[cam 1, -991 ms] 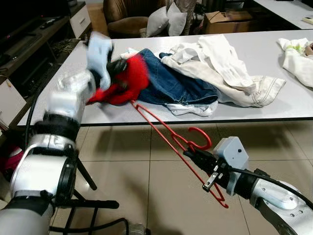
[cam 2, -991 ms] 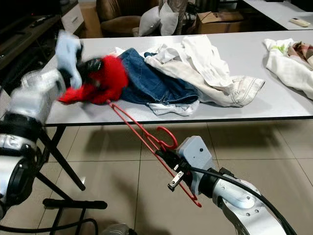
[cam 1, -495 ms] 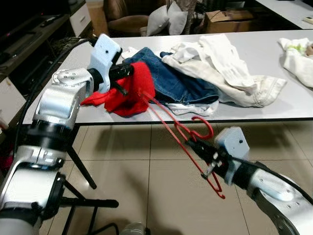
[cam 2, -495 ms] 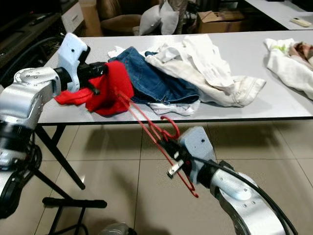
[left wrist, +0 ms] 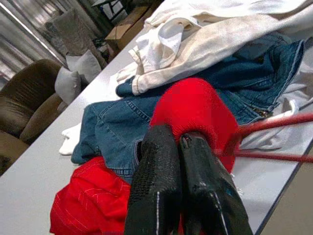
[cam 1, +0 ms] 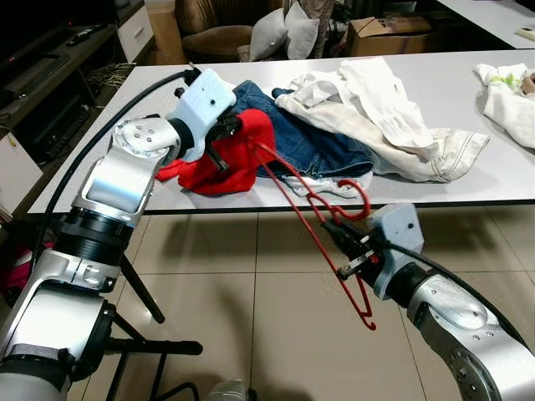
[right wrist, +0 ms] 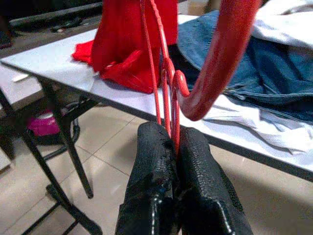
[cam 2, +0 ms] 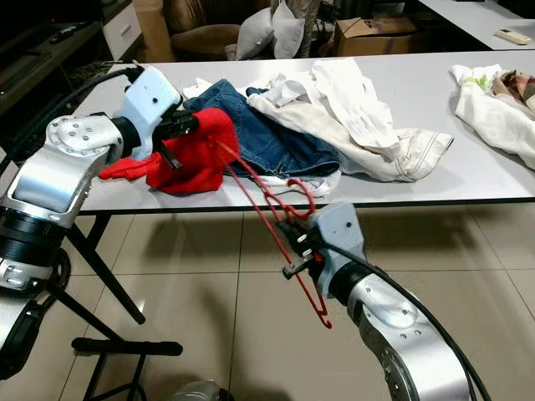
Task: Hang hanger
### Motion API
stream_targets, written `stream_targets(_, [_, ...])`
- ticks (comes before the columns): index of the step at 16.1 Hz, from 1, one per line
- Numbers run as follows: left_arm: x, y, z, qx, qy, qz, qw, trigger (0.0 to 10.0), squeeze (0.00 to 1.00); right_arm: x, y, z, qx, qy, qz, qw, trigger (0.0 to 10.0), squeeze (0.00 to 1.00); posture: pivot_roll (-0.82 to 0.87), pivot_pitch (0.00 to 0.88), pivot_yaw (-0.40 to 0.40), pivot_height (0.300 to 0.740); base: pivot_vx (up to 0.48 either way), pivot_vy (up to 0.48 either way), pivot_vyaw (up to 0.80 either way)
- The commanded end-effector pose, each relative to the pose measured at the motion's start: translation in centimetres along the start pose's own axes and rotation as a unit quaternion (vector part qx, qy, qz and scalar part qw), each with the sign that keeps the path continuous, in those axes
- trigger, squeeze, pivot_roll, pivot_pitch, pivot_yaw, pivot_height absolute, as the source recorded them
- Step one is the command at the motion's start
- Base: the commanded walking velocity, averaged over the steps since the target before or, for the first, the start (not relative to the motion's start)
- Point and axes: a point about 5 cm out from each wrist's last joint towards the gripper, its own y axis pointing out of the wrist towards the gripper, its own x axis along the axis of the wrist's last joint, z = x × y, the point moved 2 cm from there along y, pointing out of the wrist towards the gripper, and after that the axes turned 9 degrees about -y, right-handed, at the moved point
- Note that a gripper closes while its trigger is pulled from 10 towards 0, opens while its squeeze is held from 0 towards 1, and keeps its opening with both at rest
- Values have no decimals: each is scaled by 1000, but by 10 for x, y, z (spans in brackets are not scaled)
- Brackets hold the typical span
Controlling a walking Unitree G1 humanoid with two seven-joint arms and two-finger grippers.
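A red wire hanger [cam 1: 311, 209] slants up from below the table edge, and my right gripper [cam 1: 333, 232] is shut on its neck just under the hook [right wrist: 215, 63]. The hanger's upper arm reaches into a red garment [cam 1: 224, 167] at the front left of the grey table [cam 1: 468, 188]. My left gripper [cam 1: 227, 134] is shut on a bunched fold of that garment [left wrist: 193, 107], lifted a little off the table. The hanger's lower end hangs over the tiled floor.
Blue jeans [cam 1: 309, 146] and a heap of white clothes [cam 1: 376, 109] lie behind the red garment. More white cloth [cam 1: 506, 96] sits far right. A black stand's legs [cam 1: 142, 334] spread on the floor at left. An armchair with pillows [cam 1: 284, 33] and a cardboard box [cam 1: 384, 33] stand behind.
My left gripper has carried the red garment rightward and drawn it over the hanger's upper arm. My right gripper has raised the hanger closer to the table edge.
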Motion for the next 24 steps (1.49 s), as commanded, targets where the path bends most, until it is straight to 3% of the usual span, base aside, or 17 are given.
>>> stream_targets(1, [2,2,1,6,9,1,1000,1373,0,-2,-1,3,10,15,3,1000,10000,0,11,0,90,723,0,0,0])
stream_targets(2, [3,7,1,14,17,2,1000,941,0,-2,-3,19,64,10,7,998,10000,0,9,0,90,723,0,0,0])
stream_targets(3, [4,10,2,22,21,2,1000,157,0,-3,-6,28,95,8,11,995,10000,0,8,0,92,723,0,0,0])
stream_targets(4, [4,11,4,29,25,2,999,0,0,-4,-7,34,112,7,12,994,10000,0,8,0,92,723,0,0,0])
stream_targets(8, [8,13,5,25,-12,-16,999,0,0,-1,-8,39,125,12,10,992,10000,0,8,0,94,723,0,0,0])
stream_targets(11, [12,12,-5,-18,-18,-18,1000,0,0,-6,2,21,63,12,24,998,10000,0,13,0,91,723,0,0,0])
stream_targets(14, [9,10,-13,-50,15,10,999,0,0,-5,15,-1,-5,25,27,999,10000,0,21,0,83,723,0,0,0])
stream_targets(21, [-7,7,1,-3,88,58,994,0,0,1,6,-22,-70,49,5,996,10000,0,6,0,87,723,0,0,0])
stream_targets(24, [-2,8,2,4,98,47,994,0,0,4,2,-27,-87,68,-11,994,10000,0,3,0,88,723,0,0,0])
